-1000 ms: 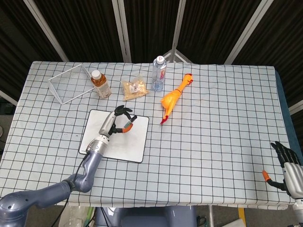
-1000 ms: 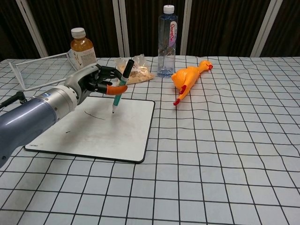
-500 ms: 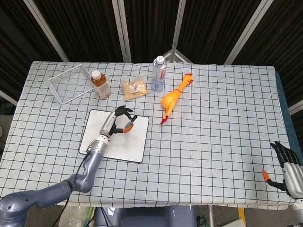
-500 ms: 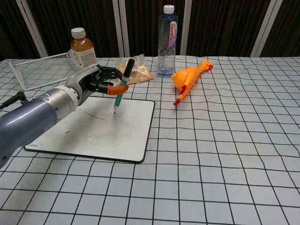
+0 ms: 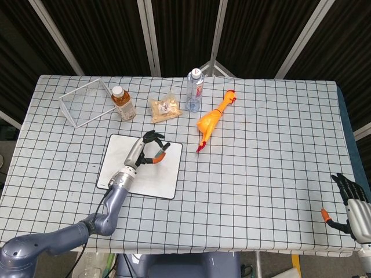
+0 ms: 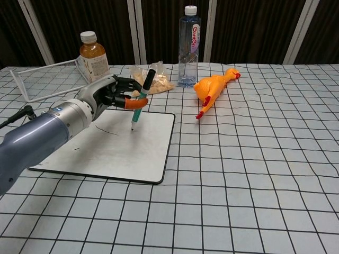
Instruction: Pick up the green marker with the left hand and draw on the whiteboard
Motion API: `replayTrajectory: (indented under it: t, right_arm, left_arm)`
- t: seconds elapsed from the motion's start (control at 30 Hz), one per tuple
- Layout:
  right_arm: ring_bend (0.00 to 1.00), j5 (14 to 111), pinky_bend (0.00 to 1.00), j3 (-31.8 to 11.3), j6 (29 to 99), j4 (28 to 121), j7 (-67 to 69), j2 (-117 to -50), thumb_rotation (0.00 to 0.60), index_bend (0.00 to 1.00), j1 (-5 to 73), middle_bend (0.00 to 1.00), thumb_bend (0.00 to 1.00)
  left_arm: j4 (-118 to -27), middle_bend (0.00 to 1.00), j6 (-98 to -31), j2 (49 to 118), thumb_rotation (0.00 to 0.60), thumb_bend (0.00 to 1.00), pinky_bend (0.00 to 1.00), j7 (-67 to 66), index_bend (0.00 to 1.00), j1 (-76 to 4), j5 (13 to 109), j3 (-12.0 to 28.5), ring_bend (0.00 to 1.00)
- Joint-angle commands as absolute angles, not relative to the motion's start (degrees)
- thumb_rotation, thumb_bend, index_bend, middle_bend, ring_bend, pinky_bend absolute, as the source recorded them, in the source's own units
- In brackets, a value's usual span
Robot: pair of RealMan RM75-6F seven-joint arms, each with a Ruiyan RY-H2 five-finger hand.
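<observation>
Bench (image 6: 254,201): covered with a white cloth ruled in a black grid; carries every item listed below.

Right hand (image 5: 352,202): at the near right corner of the bench in the head view, dark fingers apart and pointing up, orange-tipped thumb out to the side; nothing in it. Not shown in the chest view.

Left arm (image 6: 37,140): grey sleeve, reaching in from the near left across the whiteboard.

Whiteboard (image 6: 106,153): flat, white, dark-edged, on the left half of the bench. One short dark stroke and a smaller mark show on its surface, left of the marker tip.

Left hand (image 6: 108,94): over the far part of the whiteboard, fingers curled, pinching the marker between the orange-tipped thumb and the dark fingers.

Green marker (image 6: 142,98): held near upright, top leaning slightly away to the right, dark cap end up, tip down at the far right area of the whiteboard. Whether the tip touches the surface cannot be told.

Rubber chicken (image 6: 212,87): orange, lying on its side, right of the whiteboard and apart from it.

Snack bag (image 6: 159,80): clear packet with pale contents, just beyond the whiteboard.

Water bottle (image 6: 188,47): clear, upright, white cap, beside the snack bag.

Tea bottle (image 6: 92,55): amber, upright, white cap, left of the snack bag.

Wire basket (image 6: 45,79): white, at the far left, just beside the tea bottle.
</observation>
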State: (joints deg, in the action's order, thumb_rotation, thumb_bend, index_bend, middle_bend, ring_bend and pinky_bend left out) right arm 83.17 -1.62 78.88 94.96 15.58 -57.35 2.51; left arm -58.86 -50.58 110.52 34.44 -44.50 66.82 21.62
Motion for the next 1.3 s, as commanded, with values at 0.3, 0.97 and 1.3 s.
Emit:
replayTrajectory:
  t: [0.3,0.97,1.3]
  right_arm:
    - [0.0,83.3,0.0,-1.6,79.0,95.0,15.4,-57.4,0.6,0.0,2.5,0.0,0.35]
    - [0.0,83.4,0.0,-1.9,79.8,94.8,14.2,-57.9,0.6,0.0,2.4,0.0,0.35]
    - [0.0,83.9,0.0,-2.1,81.0,95.1,13.5,-58.1,0.6,0.0,2.1,0.0,0.35]
  left_arm:
    - [-60.1,0.26,-50.7,109.3,0.6,0.53,0.09,33.7,0.75,-43.3,66.7,21.0,0.07]
    - [-71.4,0.27,-54.6,101.1,0.6,0.54,0.09,29.9,0.77,-35.9,66.5,17.4,0.07]
    - [-80.4,0.27,-58.1,93.7,0.6,0.54,0.09,27.7,0.77,-29.4,65.9,13.9,0.07]
